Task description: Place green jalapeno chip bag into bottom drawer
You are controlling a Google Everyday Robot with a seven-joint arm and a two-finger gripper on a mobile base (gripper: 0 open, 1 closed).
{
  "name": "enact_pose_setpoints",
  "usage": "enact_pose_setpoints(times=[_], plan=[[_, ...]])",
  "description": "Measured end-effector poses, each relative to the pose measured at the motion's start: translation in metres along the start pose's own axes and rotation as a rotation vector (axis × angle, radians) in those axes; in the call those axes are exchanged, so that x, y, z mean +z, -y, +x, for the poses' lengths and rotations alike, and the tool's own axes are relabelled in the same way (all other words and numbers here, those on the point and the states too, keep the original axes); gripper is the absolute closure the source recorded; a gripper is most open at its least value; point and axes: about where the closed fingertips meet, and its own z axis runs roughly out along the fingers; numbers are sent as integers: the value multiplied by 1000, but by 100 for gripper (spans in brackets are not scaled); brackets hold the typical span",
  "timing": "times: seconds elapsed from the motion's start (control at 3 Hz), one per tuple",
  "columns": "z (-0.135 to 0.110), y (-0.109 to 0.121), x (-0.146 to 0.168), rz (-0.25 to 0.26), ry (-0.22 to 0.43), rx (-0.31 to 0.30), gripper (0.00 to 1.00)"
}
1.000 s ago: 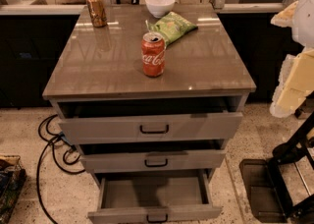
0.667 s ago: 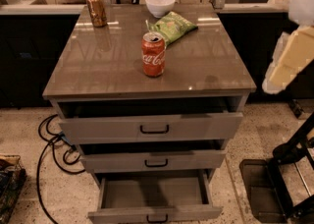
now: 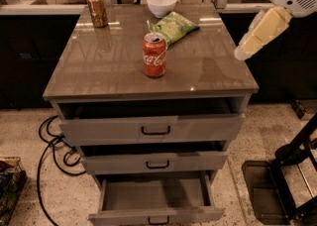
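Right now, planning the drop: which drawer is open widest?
Bottom drawer, floor showing; top drawer and middle drawer barely stick out. Tool hangs right of the table.

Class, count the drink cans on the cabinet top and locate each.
2. The red Coca-Cola can stands mid-top, just in front of the light-green foil chip bag; the brown metal can stands at the back left corner. None seems hidden. The gripper hangs by the right edge.

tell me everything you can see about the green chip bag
The green jalapeno chip bag is a small, crinkly light-green foil pack with darker green and white print. It lies flat and angled on the table top near the back, just in front of the white bowl and behind the red Coca-Cola can. Nothing holds it; the hand hangs beyond the table's right edge, apart from it.
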Motion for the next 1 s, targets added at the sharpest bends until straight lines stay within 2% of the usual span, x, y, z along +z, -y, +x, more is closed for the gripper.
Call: enact_pose_setpoints(times=[0.33, 0.67, 1.0], plan=[[-1, 19, 21, 37, 117, 104, 0], [-1, 46, 36, 98, 203, 230, 0], [-1, 46, 36, 97, 203, 230, 0]])
